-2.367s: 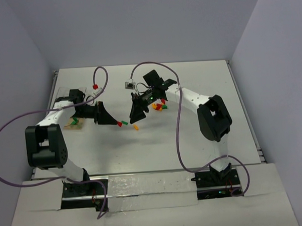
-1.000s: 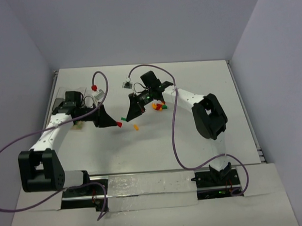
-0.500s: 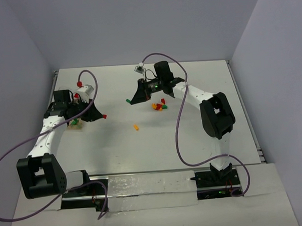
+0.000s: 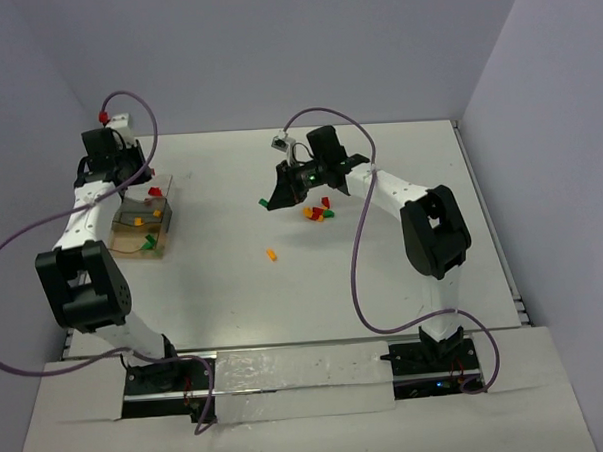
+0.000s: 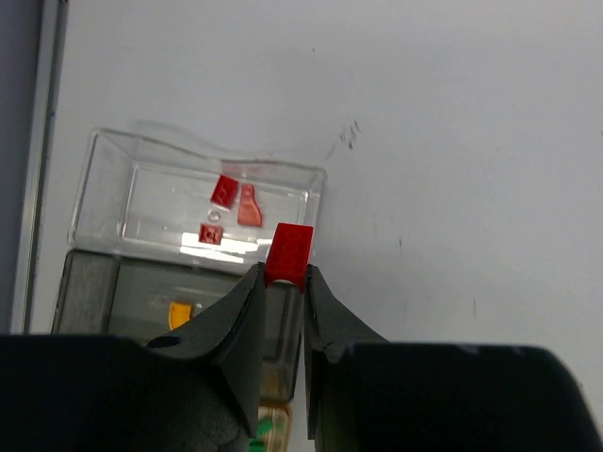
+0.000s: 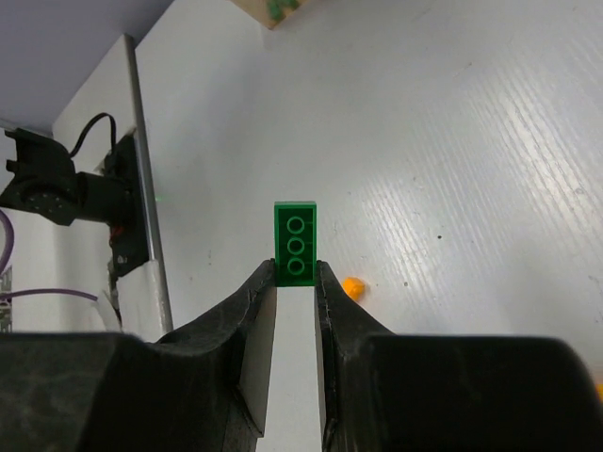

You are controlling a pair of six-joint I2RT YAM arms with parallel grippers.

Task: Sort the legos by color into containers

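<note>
My left gripper (image 5: 284, 274) is shut on a red lego (image 5: 288, 252) and holds it over the near right corner of the end container (image 5: 104, 151), which has three red pieces (image 5: 226, 192) inside. The adjoining container holds an orange piece (image 5: 179, 314), and a green one (image 5: 268, 432) shows further along. In the top view the containers (image 4: 123, 234) (image 4: 152, 192) sit at the table's left with the left gripper above them. My right gripper (image 6: 295, 270) is shut on a green lego (image 6: 295, 240), held above the table (image 4: 263, 203).
A pile of red, green and orange-yellow legos (image 4: 319, 213) lies at mid table under the right arm. A lone orange lego (image 4: 271, 254) lies nearer the front; it also shows in the right wrist view (image 6: 352, 287). The table's left edge runs beside the containers.
My left gripper has swung from mid table back to the far left with the red lego, ending over the containers. My right gripper pulled the green lego off the red one and holds it almost still.
</note>
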